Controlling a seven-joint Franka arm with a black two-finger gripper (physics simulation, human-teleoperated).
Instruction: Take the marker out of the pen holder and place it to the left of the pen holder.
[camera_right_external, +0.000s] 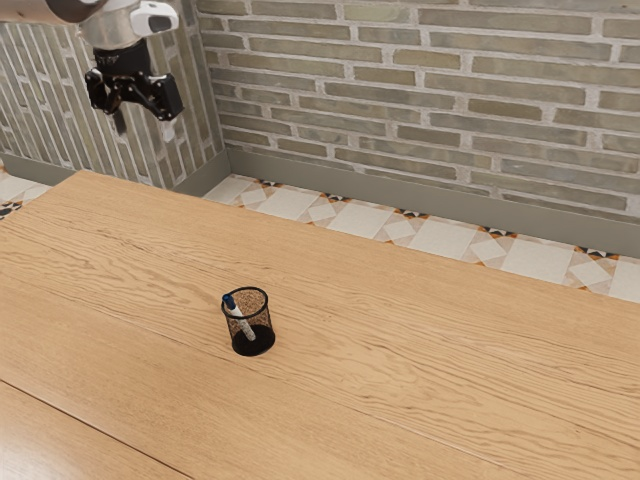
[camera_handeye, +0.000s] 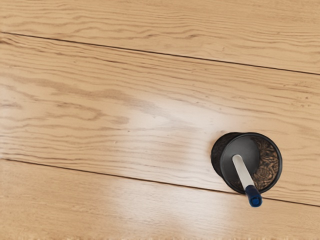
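Where you look at the upper left of the exterior frame, you find the gripper high against the brick wall, its two fingers spread apart with nothing between them, well apart from the pen holder. You have the far edge of the wooden table running from a corner at the upper left down to the right side of the frame, with the tiled floor beyond it. The black mesh holder stands upright a little left of and below the frame's centre, and wood stretches away from it on all sides, with a broad stretch up to that far edge. Your marker is inside the holder, tilted: its white end is down by the base, and its long axis rises toward the frame's upper left. In the wrist view too, you see its blue end reaching out past the holder's rim
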